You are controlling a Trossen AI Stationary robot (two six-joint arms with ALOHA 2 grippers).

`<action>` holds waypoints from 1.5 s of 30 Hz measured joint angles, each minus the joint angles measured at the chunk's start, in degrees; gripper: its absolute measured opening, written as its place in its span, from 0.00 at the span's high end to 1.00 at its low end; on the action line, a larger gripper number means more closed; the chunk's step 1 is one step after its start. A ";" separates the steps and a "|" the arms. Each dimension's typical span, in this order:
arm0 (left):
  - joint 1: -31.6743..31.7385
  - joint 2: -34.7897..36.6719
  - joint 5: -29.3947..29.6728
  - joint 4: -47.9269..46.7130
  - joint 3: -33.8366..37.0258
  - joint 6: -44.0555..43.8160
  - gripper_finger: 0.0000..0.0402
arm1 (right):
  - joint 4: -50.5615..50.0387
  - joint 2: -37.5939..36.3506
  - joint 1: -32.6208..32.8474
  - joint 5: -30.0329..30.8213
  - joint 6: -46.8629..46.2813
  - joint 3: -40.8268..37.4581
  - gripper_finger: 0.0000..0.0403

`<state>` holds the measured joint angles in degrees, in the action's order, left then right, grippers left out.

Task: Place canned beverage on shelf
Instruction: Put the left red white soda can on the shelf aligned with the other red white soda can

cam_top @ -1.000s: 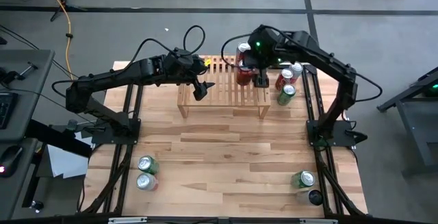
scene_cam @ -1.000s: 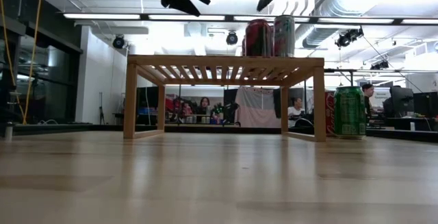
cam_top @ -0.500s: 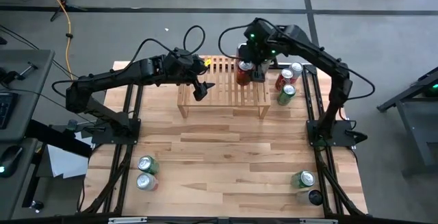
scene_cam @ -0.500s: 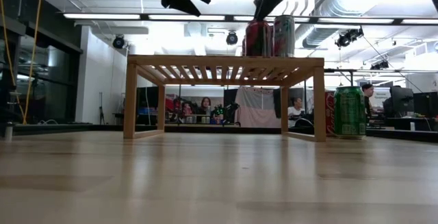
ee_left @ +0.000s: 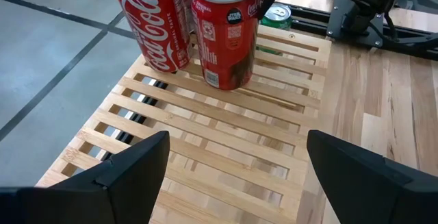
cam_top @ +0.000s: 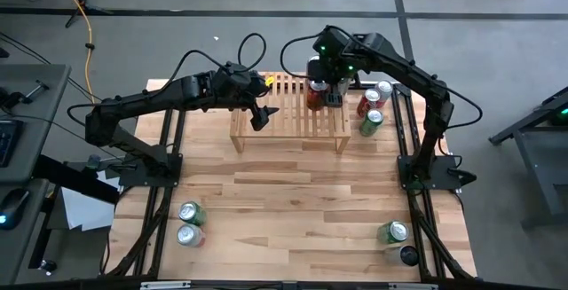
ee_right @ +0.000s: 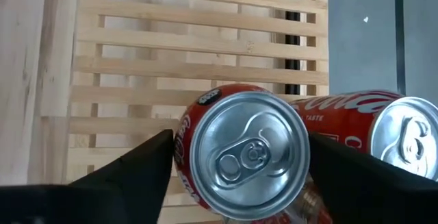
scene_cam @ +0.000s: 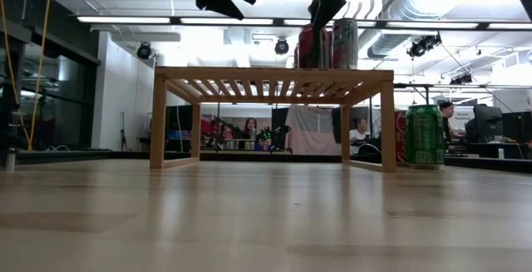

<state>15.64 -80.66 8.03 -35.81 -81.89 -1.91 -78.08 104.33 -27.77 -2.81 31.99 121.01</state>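
The light-wood slatted shelf (cam_top: 288, 113) stands at the table's far middle. Two red cans stand upright on its slats at its right end: one (cam_top: 316, 95) (ee_right: 250, 155) under my right gripper, and a Coca-Cola can (cam_top: 316, 64) (ee_left: 154, 22) behind it. My right gripper (cam_top: 329, 93) (scene_cam: 327, 10) is open, pointing down, with a finger on either side of the nearer red can's top. My left gripper (cam_top: 259, 117) (ee_left: 236, 155) is open and empty, held above the shelf's left part. My right gripper's fingers (ee_right: 130, 176) stand close on either side of the red can's top rim (ee_right: 185, 138), coming from above. I cannot tell whether they touch it. The can stands upright on the shelf's slats.
A red can (cam_top: 367, 104), a green can (cam_top: 371, 123) (scene_cam: 425, 136) and a silver-topped can (cam_top: 383, 89) stand on the table right of the shelf. Two cans (cam_top: 189, 223) stand near the front left, and two more (cam_top: 395, 241) near the front right.
My right gripper has gone down and a little toward the table's far left, ending just over the nearer red can on the shelf. The cans and the shelf have stayed where they were.
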 joint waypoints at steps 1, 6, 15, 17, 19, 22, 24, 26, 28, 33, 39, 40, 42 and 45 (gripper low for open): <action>0.00 0.00 0.00 0.01 0.00 0.00 0.16 | -0.01 0.00 0.00 0.00 -0.02 0.00 0.28; 0.00 0.00 0.00 -0.01 0.00 0.02 0.16 | 0.02 -0.02 0.00 -0.02 -0.30 0.04 0.34; 0.07 0.00 0.00 -0.71 0.00 3.07 0.16 | -0.57 0.13 3.18 3.47 -21.09 2.58 0.34; 0.32 0.00 0.00 -0.67 0.00 3.19 0.16 | 0.08 0.11 4.47 4.82 -30.77 4.16 0.34; 0.56 0.00 0.00 -0.66 0.00 3.23 0.16 | 0.19 0.11 5.74 7.47 -38.48 5.30 0.34; 0.89 0.00 0.00 -0.34 0.00 3.13 0.16 | -0.13 0.04 7.25 12.18 -48.08 5.86 0.34; 0.90 0.00 0.00 -0.35 0.00 3.05 0.16 | -1.06 0.05 7.76 15.54 -55.57 5.86 0.34; 0.90 0.00 0.00 -0.35 0.00 3.05 0.16 | -2.31 0.48 7.90 16.50 -61.40 5.90 0.34; 0.90 0.00 0.00 -0.35 0.00 3.06 0.16 | -2.80 1.18 7.90 17.45 -64.77 5.75 0.34; 0.90 0.00 0.00 -0.30 0.00 3.04 0.16 | -4.71 2.73 7.93 18.73 -66.98 5.57 0.34; 0.90 0.00 0.00 -0.33 0.00 3.04 0.16 | -5.36 3.58 7.93 19.57 -67.00 5.62 0.34; 0.90 0.00 0.00 -0.35 0.00 3.02 0.16 | -5.44 3.63 7.91 19.83 -66.87 5.62 0.34; 0.90 0.00 0.00 -0.34 0.00 2.81 0.16 | -5.38 3.65 7.90 19.82 -66.58 5.62 0.34; 0.90 0.00 0.02 -0.34 0.00 2.56 0.16 | -5.23 3.67 7.89 19.78 -66.26 5.62 0.34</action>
<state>16.53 -80.66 8.05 -36.15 -81.89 0.64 -83.32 108.01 -19.88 16.97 -34.27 126.63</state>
